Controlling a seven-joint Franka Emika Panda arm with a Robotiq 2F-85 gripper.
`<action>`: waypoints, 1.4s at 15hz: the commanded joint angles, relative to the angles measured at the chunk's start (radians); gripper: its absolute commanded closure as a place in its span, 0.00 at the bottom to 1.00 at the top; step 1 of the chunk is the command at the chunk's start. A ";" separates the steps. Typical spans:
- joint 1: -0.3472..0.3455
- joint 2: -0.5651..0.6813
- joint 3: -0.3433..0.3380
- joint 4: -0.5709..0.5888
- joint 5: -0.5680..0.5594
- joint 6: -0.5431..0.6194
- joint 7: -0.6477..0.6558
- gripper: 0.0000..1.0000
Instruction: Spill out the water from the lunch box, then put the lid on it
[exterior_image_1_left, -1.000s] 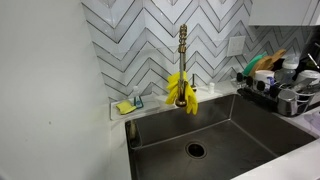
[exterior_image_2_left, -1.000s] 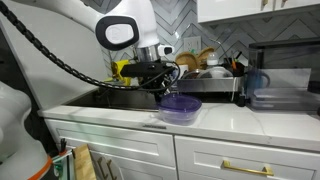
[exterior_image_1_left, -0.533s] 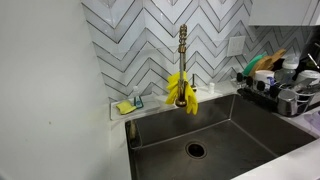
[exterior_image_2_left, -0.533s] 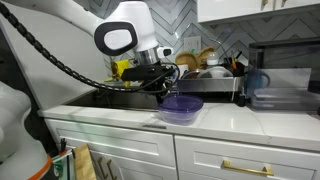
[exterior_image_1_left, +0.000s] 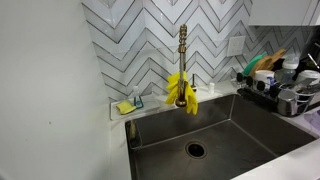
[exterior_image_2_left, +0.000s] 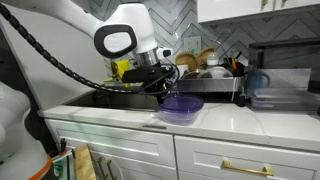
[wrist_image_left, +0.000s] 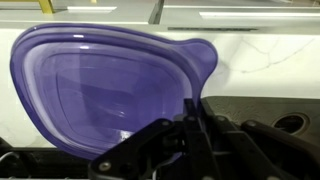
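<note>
**Gripper clamped on the purple lid at the counter's edge**

The gripper is down low by the sink, jaws closed tight on the rim of the lid. In the wrist view the fingers pinch the near edge of the lid, a see-through purple sheet with a tab sticking out at one corner. It hangs low over the lunch box on the white counter; whether it touches, I cannot tell.

The lunch box stands on the same counter, right under the lid, clear-walled and upright.

Behind the lid sits the dish rack, loaded with dishes and just beside the lunch box. From the other side the rack shows a metal cup at its front. Over the sink rises the faucet with yellow rubber gloves draped on it, and a sponge lies on the ledge nearby.
</note>
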 joint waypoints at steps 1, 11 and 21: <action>0.022 -0.013 -0.022 -0.031 0.002 0.029 -0.008 0.98; 0.017 -0.002 -0.017 -0.049 -0.008 0.072 0.012 0.98; 0.025 0.008 -0.022 -0.052 0.016 0.094 0.053 0.98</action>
